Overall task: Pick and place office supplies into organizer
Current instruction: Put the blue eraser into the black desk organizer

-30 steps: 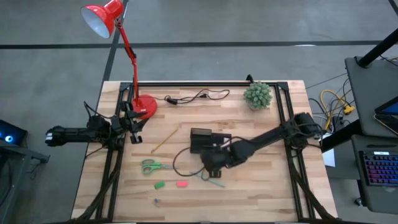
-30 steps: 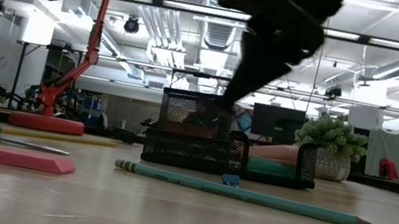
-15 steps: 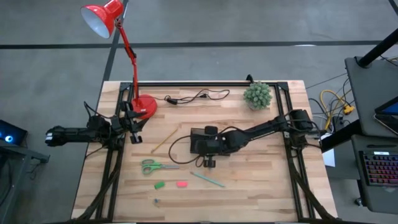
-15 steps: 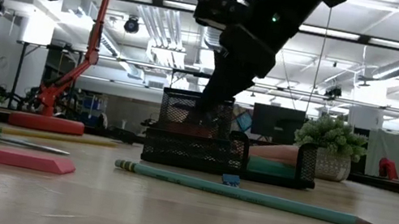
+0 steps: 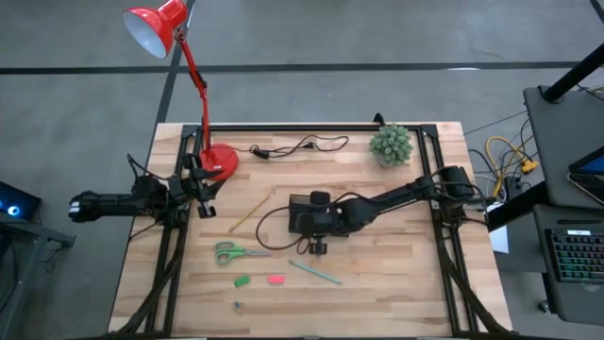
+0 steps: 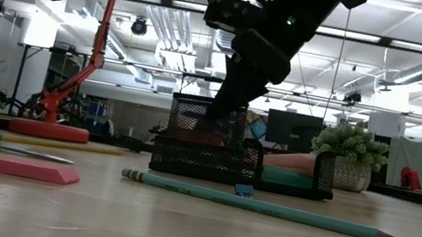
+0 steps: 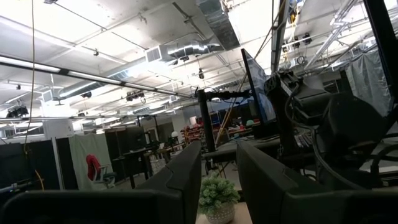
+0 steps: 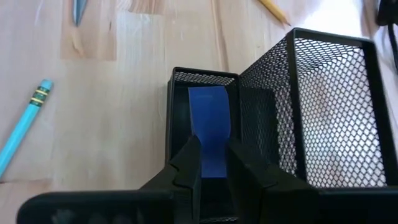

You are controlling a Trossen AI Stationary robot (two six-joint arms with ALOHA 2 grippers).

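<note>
Hovering over the organizer [image 5: 304, 214] at mid-table, my right gripper [image 5: 318, 247] works from above while my left gripper [image 5: 206, 196] waits by the lamp base [image 5: 220, 161]. At table height, the pencil [image 6: 252, 204] lies before the mesh. My right wrist shows fingers [image 8: 189, 163] narrowly parted above a blue pad [image 8: 209, 127] in the small compartment; whether they touch it, I cannot tell. My left fingers [image 7: 186, 171] stand apart, empty.
</note>
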